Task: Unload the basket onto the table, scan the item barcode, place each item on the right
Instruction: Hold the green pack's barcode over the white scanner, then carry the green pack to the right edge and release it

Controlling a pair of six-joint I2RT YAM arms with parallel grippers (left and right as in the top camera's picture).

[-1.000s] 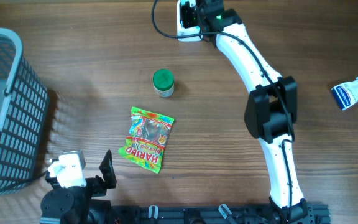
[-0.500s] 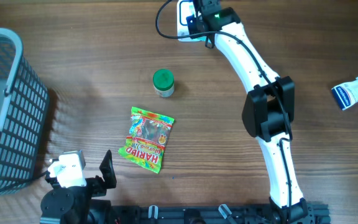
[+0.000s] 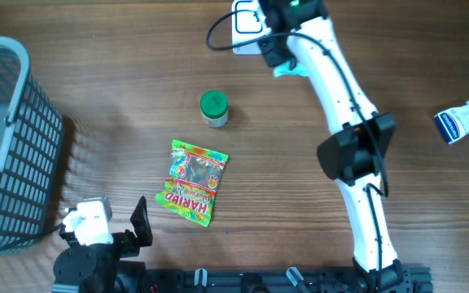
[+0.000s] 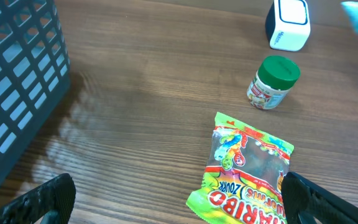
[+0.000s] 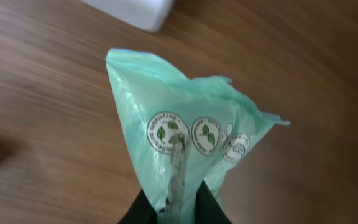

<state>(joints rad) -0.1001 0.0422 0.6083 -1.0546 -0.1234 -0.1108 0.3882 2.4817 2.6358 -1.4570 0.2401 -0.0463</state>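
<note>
Far centre of bench: white scanner (image 3: 246,19), just left of the right arm (image 3: 332,81).
Right jaws: together, clamped on one end of a mint-green pouch (image 5: 185,124).
Pouch position: just right of the scanner and slightly nearer, with 3 round leaf badges facing the wrist camera.
Left jaws: wide apart, holding nothing, at the near left corner.
Mid bench: green-lidded jar (image 3: 213,107), with a gummy bag (image 3: 192,182) nearer.
Left edge: grey basket (image 3: 6,138).
Right edge: blue-and-white packet (image 3: 460,122).
</note>
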